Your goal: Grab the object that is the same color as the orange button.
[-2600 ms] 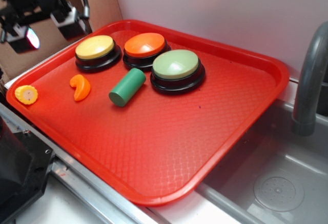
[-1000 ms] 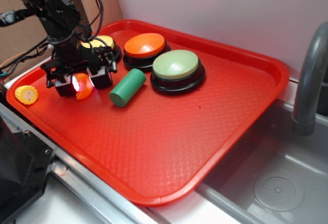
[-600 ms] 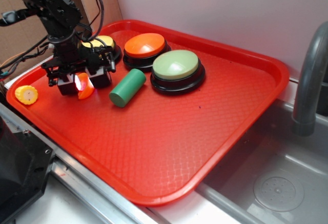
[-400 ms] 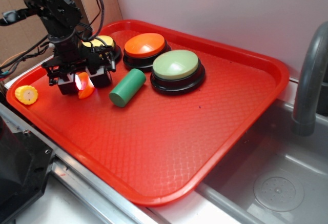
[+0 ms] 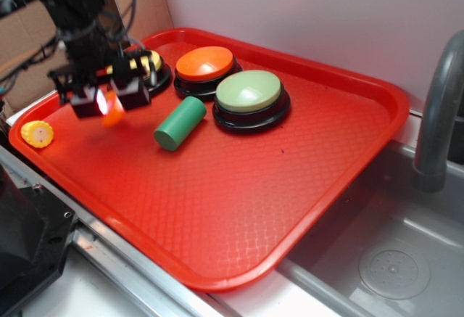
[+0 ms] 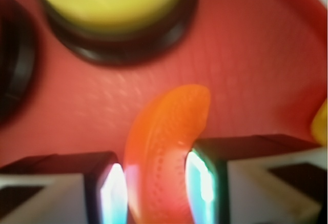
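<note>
The object, a small glossy orange crescent (image 5: 111, 109), hangs a little above the red tray (image 5: 290, 179), pinched between my gripper's (image 5: 109, 101) two fingers. In the wrist view the crescent (image 6: 166, 142) fills the gap of the gripper (image 6: 156, 193), and both lit pads press on its sides. The orange button (image 5: 205, 62), a round dome on a black base, stands at the tray's far side, to the right of the gripper. The view is blurred from motion.
A yellow-topped button (image 5: 145, 63) sits just behind the gripper, and a pale green-topped one (image 5: 249, 91) to the right. A green cylinder (image 5: 180, 122) lies near the middle. A yellow corn-like disc (image 5: 37, 134) rests at the tray's left corner. Sink (image 5: 391, 259) and faucet (image 5: 438, 114) are at right.
The gripper came down over the orange crescent, shut on it, and has now risen slightly up and left with the crescent off the tray.
</note>
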You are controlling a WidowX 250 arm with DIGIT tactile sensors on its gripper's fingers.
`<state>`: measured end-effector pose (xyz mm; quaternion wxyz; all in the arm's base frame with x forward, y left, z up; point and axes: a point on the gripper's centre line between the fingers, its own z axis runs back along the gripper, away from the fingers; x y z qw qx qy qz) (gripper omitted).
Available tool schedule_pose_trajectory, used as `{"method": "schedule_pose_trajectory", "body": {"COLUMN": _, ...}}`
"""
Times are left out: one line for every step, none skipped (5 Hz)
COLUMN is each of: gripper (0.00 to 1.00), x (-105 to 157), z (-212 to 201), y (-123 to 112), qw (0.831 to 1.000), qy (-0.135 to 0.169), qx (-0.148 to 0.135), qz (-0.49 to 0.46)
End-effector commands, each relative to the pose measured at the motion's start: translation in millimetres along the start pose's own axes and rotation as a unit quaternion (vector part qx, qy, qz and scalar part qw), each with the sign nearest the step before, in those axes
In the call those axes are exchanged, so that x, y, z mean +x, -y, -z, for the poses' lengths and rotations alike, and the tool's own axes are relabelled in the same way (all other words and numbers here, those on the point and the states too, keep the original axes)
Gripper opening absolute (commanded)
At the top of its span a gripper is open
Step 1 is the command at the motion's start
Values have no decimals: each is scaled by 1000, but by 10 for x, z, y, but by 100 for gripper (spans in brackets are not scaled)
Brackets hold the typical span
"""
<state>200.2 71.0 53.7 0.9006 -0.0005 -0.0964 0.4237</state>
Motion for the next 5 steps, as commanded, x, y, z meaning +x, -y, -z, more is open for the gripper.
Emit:
{"method": "schedule_pose_trajectory", "body": {"gripper": 0, "x": -97, "z": -571, "y": 218, "qw": 986, "qy": -13, "qx": -34, "qz": 160}}
{"method": "schedule_pose_trajectory", "body": {"gripper": 0, "x": -367, "z": -826, "y": 319, "qw": 964, "qy": -27, "qx": -56, "qz": 259}}
{"method": "schedule_pose_trajectory", "body": {"gripper": 0, "x": -578, "z": -979, "y": 347, "qw": 936, "qy": -51, "qx": -68, "qz": 341}}
{"method": "schedule_pose_trajectory", "body": {"gripper": 0, "x": -763, "z": -1075, "y": 367, "qw": 918, "qy": -60, "qx": -62, "qz": 388}}
{"method": "schedule_pose_trajectory", "body": {"gripper": 0, "x": -734, "z": -1060, "y": 331, "qw": 927, "qy": -62, "qx": -61, "qz": 364}}
